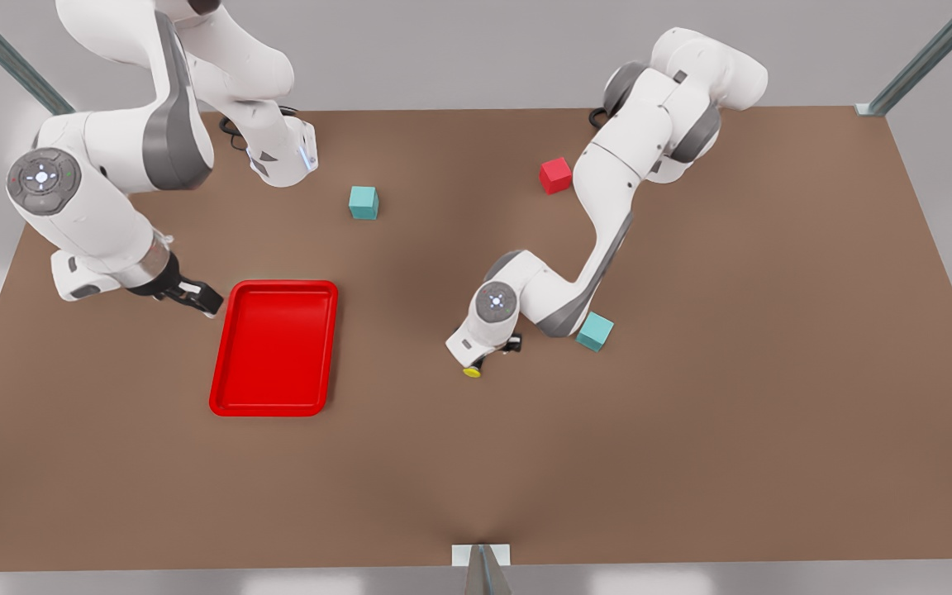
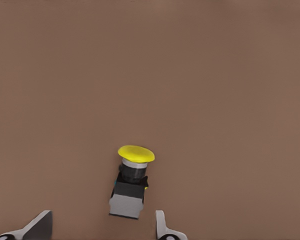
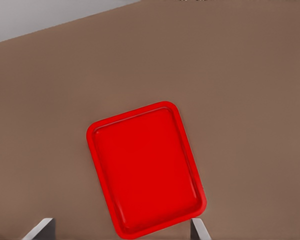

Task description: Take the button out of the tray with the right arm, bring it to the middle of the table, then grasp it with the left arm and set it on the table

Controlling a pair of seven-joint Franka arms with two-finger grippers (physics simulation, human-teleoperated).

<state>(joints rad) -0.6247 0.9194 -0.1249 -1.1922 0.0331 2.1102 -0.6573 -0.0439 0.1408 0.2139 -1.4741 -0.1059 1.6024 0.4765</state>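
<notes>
Button: between the left gripper's spread fingers, apparently released, cap pointing away.
Right gripper: open, empty, beside tray.

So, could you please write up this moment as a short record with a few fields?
button: lying on its side on the table, yellow cap pointing away from the left gripper
left gripper: open, fingers either side of the button and apart from it, near mid-table
right gripper: open, beside the tray's far corner on the front view's left
tray: holds nothing
teal cubes: one beside the left arm, one farther back
red cube: at the back
</notes>
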